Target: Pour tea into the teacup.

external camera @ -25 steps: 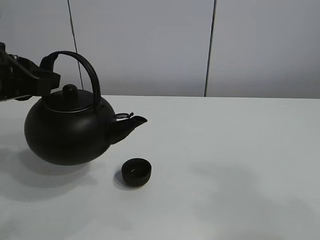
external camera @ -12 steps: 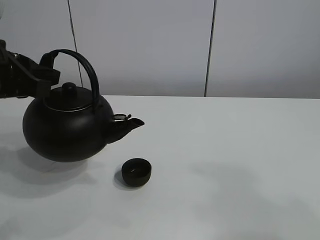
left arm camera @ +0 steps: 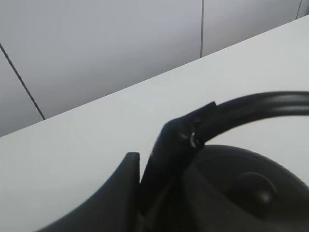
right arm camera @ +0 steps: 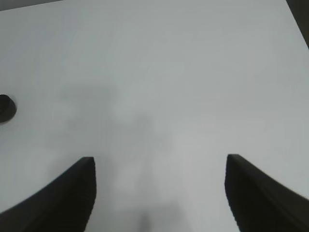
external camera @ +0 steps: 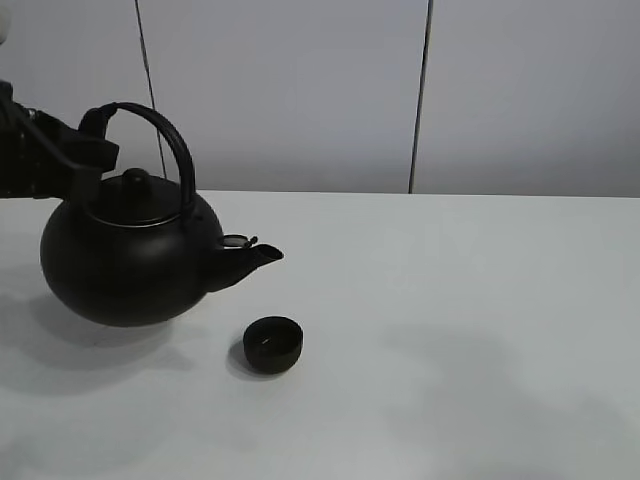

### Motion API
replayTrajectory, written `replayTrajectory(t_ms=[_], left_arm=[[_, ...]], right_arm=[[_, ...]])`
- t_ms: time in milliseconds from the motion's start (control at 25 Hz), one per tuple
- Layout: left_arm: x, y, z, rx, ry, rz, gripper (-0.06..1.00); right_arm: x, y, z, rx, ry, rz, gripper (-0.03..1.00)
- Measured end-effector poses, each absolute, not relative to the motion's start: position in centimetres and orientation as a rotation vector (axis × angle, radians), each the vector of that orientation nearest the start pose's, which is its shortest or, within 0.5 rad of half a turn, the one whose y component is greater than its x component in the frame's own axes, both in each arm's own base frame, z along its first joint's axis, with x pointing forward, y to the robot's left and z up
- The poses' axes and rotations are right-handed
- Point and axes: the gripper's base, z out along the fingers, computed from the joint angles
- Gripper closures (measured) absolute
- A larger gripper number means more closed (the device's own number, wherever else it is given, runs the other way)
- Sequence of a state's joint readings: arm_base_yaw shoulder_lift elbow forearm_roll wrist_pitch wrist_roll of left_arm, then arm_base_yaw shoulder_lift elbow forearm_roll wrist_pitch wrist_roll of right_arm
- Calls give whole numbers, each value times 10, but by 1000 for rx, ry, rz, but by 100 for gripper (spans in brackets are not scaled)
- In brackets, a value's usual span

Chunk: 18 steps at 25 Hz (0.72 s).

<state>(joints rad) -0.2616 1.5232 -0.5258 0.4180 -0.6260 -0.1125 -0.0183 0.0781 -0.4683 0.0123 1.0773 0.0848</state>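
Teacup (external camera: 272,343) stands on the table, kettle held up beside it

The teacup, small, low and matte black, stands upright on the white table (external camera: 480,330), toward the front and left of the middle in the high view. Its mouth faces up; what is inside it I cannot tell. In the right wrist view the teacup (right arm camera: 6,107) shows only as a dark round shape at the picture's edge, well apart from that arm's fingers.

The big round black kettle (external camera: 125,260) is to the left of the teacup and a little farther back. Its short spout (external camera: 252,257) points right, and its tip ends above the cup in the high view. The lid (external camera: 135,205) is on, with its knob (external camera: 135,180) on top. A soft shadow lies on the table below the kettle, and the body seems to hang clear of the surface.

The left gripper (external camera: 88,150) is clamped on the arched handle (external camera: 165,125) near its left end. In the left wrist view the dark fingers (left arm camera: 166,154) pinch the handle (left arm camera: 260,104), with the knob (left arm camera: 256,188) blurred below it.

The right gripper (right arm camera: 160,162) shows only in its own wrist view. Its two dark fingers stand wide apart over the table (right arm camera: 159,72), and it holds nothing.

Behind the table rises a grey panelled wall (external camera: 300,90) with thin dark seams.
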Motion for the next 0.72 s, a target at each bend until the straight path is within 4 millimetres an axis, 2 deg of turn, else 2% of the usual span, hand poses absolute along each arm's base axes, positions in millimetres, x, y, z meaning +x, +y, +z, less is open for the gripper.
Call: replayTrajectory(t_ms=[200, 400, 720], left_arm=[[268, -91, 189, 584, 1824, -236, 79], [271, -92, 173, 587, 1877, -243, 79], [272, -93, 174, 623, 1838, -224, 79]], right_arm=[[9, 1, 267, 112, 2168, 53, 45], [9, 1, 267, 112, 2168, 53, 45], [9, 1, 267, 112, 2168, 53, 45]])
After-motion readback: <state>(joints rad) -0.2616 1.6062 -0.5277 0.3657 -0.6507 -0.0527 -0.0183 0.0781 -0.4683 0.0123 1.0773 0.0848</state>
